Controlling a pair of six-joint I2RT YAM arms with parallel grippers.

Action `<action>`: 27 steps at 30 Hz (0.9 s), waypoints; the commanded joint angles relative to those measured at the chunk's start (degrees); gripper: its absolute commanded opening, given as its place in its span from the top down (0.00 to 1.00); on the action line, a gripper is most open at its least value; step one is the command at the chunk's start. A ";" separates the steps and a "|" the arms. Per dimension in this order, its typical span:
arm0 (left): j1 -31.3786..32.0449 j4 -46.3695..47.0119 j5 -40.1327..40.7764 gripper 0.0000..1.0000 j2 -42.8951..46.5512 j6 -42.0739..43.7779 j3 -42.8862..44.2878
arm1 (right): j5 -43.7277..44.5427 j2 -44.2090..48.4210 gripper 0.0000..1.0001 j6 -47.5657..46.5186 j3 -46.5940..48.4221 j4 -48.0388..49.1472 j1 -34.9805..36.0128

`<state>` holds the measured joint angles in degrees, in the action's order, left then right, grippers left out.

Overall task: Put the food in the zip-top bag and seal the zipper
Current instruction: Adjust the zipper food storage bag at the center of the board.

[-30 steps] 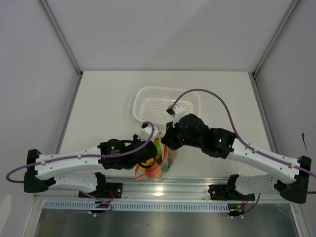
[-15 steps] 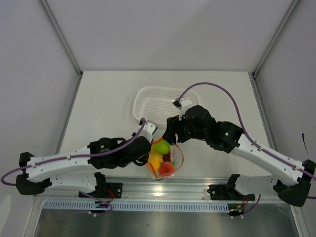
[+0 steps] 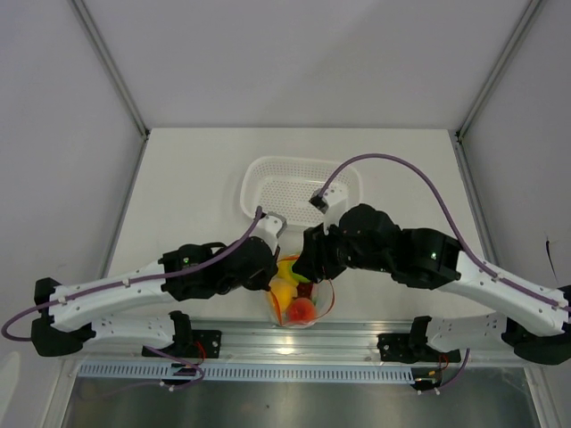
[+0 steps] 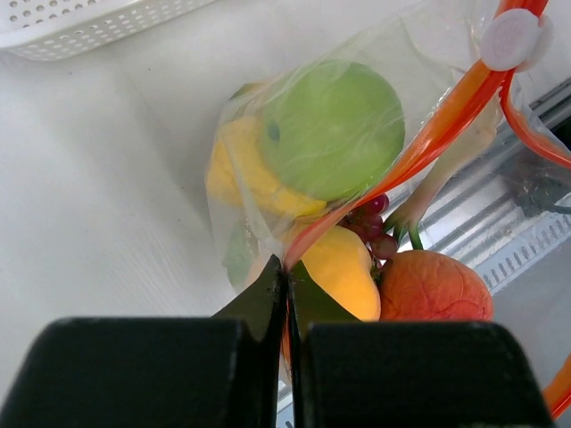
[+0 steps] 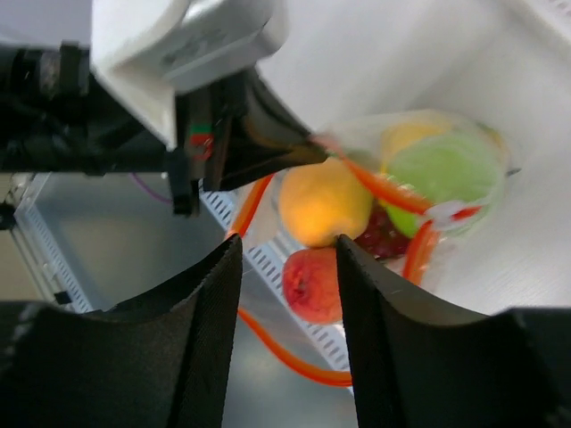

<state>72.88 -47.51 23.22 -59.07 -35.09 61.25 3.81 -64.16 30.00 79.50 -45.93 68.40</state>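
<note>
The left gripper [image 4: 287, 299] is closed and pinches the zipper [image 4: 419, 143] of the zip-top bag [image 4: 236, 205]. The strip runs slantwise away from it and the mouth gapes. The right gripper [image 5: 287, 267] hangs above, jaws apart, holding nothing. The bag lies at the near edge of the table [image 3: 178, 205], against the metal rail [image 3: 357, 337], with a green apple [image 4: 330, 129], a lemon [image 4: 339, 267] and a peach [image 4: 433, 285] inside. The white basket [image 3: 268, 183] stands just behind.

Upper left: bare bench [image 3: 187, 178], open passage.
Upper centre: white basket [image 3: 268, 192] stands in the way.
Lower centre: left arm [image 3: 116, 290] and right arm [image 3: 500, 290] crowd the zip-top bag [image 3: 328, 294] from both sides.
</note>
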 commanded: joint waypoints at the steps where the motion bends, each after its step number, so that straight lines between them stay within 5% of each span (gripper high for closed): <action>1: -1.51 2.94 -3.09 0.99 0.27 -0.85 1.42 | -1.18 1.40 0.53 4.01 -1.54 -1.88 3.66; 14: -4.41 1.80 -4.68 0.99 -1.40 -4.55 3.52 | 15.51 -2.98 0.65 16.22 -6.02 -13.30 8.06; 27: -4.85 3.56 -6.44 0.99 1.24 -4.11 1.06 | 29.32 -7.47 0.74 17.64 -8.40 -10.58 7.45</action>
<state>68.55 -46.78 17.89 -60.01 -38.59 62.22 26.89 -71.11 46.28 71.22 -57.93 76.09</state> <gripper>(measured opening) 0.006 0.266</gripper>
